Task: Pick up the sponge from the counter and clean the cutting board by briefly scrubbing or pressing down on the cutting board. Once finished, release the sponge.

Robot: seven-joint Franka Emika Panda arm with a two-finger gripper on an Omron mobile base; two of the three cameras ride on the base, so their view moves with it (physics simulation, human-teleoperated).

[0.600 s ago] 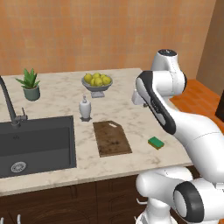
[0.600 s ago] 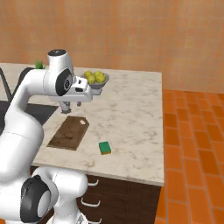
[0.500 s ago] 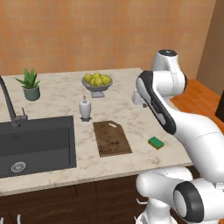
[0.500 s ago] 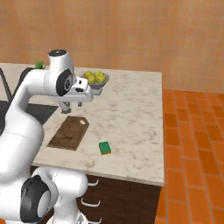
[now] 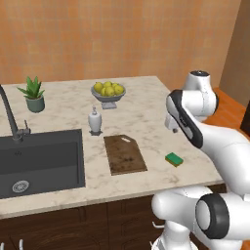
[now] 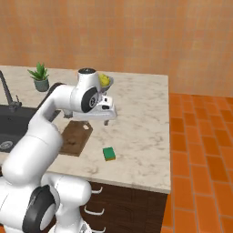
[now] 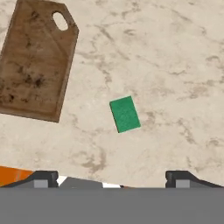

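Dead centre of the hand view, the sponge (image 7: 124, 114) is lying flat on the counter (image 7: 175, 65), long axis nearly vertical in frame. I'm hovering my gripper (image 7: 111, 177) above it, jaws spread wide and empty, cutting board (image 7: 35, 65) sitting upper left.

No text, label, brand, number or sign can be read anywhere in these views.
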